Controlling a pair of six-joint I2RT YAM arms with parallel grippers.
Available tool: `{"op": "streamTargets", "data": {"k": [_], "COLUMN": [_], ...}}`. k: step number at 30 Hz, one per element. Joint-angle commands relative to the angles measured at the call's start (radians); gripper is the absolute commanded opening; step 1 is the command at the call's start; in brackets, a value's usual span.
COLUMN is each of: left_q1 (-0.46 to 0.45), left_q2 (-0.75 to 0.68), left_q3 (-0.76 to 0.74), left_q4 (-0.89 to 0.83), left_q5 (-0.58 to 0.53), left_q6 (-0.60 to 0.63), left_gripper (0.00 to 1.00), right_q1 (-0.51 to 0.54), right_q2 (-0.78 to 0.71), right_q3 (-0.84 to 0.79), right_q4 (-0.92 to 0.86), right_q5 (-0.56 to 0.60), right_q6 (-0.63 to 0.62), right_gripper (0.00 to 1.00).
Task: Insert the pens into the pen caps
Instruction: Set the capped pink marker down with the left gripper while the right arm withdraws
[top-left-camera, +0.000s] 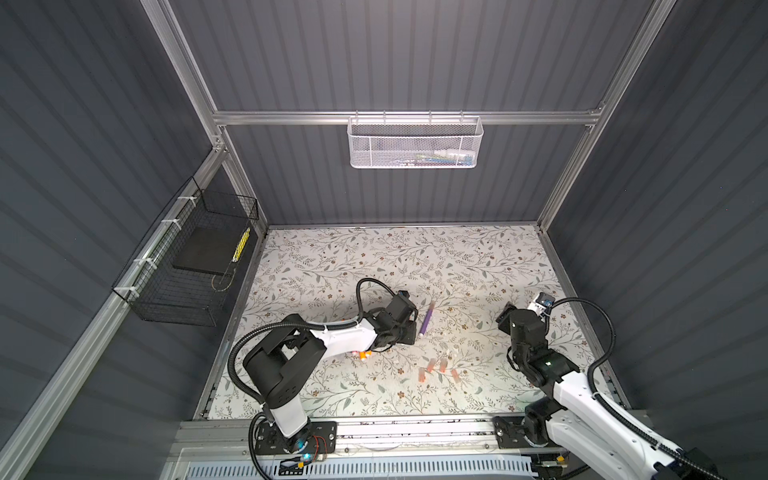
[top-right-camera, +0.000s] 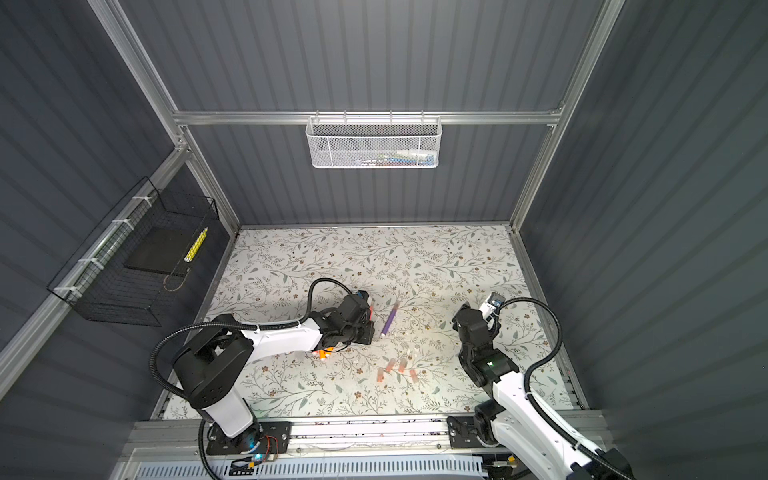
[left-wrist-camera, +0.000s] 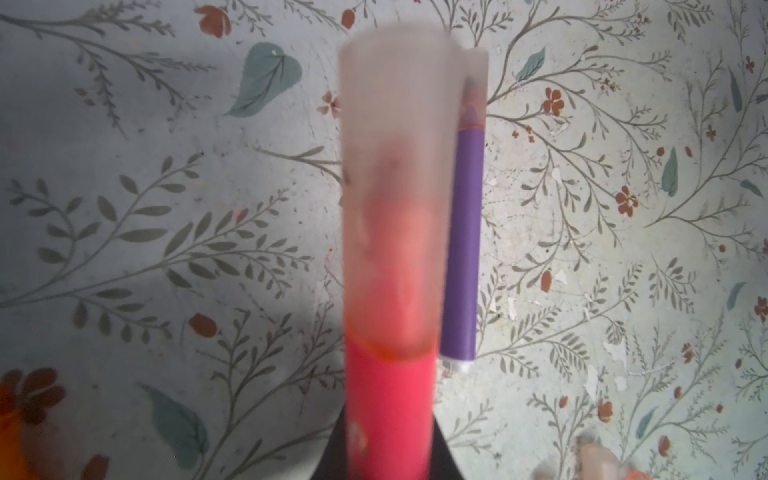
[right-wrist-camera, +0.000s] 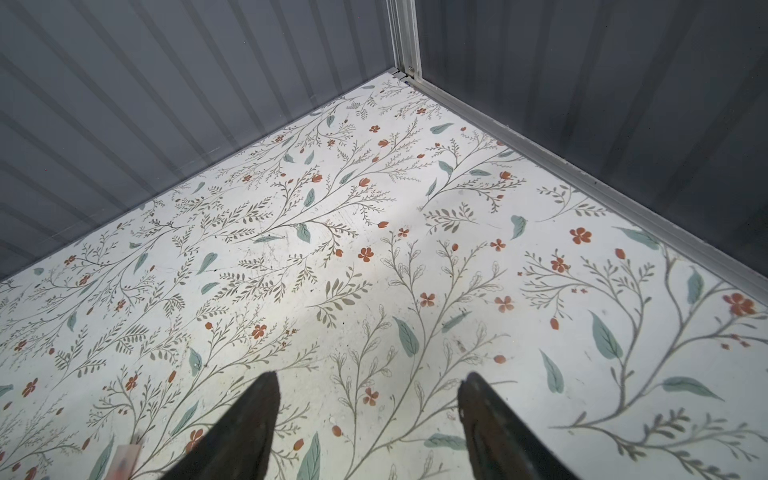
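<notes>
- The left pincer (left-wrist-camera: 390, 451) squeezes a pink pen (left-wrist-camera: 390, 395). A cloudy cap (left-wrist-camera: 395, 187) sits on the pen's tip.
- The right pincer (right-wrist-camera: 368, 415) stands wide with nothing in it, over the flowery table (right-wrist-camera: 374, 249).
- A purple pen (top-left-camera: 427, 319) with its cap on lies flat at the left pincer's 3 o'clock in both top views.
- Loose caps (top-left-camera: 432, 365) lie near 6 o'clock from the purple pen.
- Orange pens (top-left-camera: 365, 355) peek from under the left arm (top-left-camera: 345, 336), at its 8 o'clock.

A white metal mesh basket (top-left-camera: 374, 145) hangs on the back rail (top-left-camera: 291, 117). A black wire basket (top-left-camera: 174, 307) beside the floral-print bench (top-left-camera: 332, 253) holds a yellow patterned stick (top-left-camera: 241, 245).
</notes>
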Motion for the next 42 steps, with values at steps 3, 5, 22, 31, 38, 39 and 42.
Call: {"op": "streamTargets", "data": {"k": [3, 5, 22, 31, 38, 39, 42], "left_q1": [0.002, 0.002, 0.002, 0.003, 0.003, 0.003, 0.004], "left_q2": [0.046, 0.049, 0.080, 0.096, 0.053, 0.026, -0.090], "left_q3": [0.049, 0.049, 0.098, 0.141, 0.152, 0.143, 0.101], "left_q4": [-0.013, -0.014, -0.016, -0.026, -0.044, -0.046, -0.071], "left_q5": [0.029, 0.015, 0.031, 0.024, 0.005, -0.013, -0.090], "left_q6": [-0.011, -0.011, 0.005, 0.021, 0.044, 0.051, 0.061], "left_gripper": [0.00, 0.00, 0.21, 0.27, 0.23, 0.24, 0.27], "right_q1": [-0.004, -0.004, -0.004, -0.005, -0.005, -0.005, -0.004], "right_q2": [0.018, 0.020, -0.007, -0.029, -0.050, -0.050, -0.070], "right_q3": [0.018, 0.018, 0.002, -0.007, -0.018, -0.017, 0.078], "right_q4": [0.002, 0.001, 0.000, 0.001, 0.000, 0.001, -0.152], "right_q5": [-0.009, -0.011, -0.016, -0.022, -0.026, -0.028, -0.128], "right_q6": [-0.005, -0.006, -0.003, -0.005, -0.007, -0.007, 0.036], "right_gripper": [0.72, 0.72, 0.74, 0.75, 0.77, 0.77, 0.76]}}
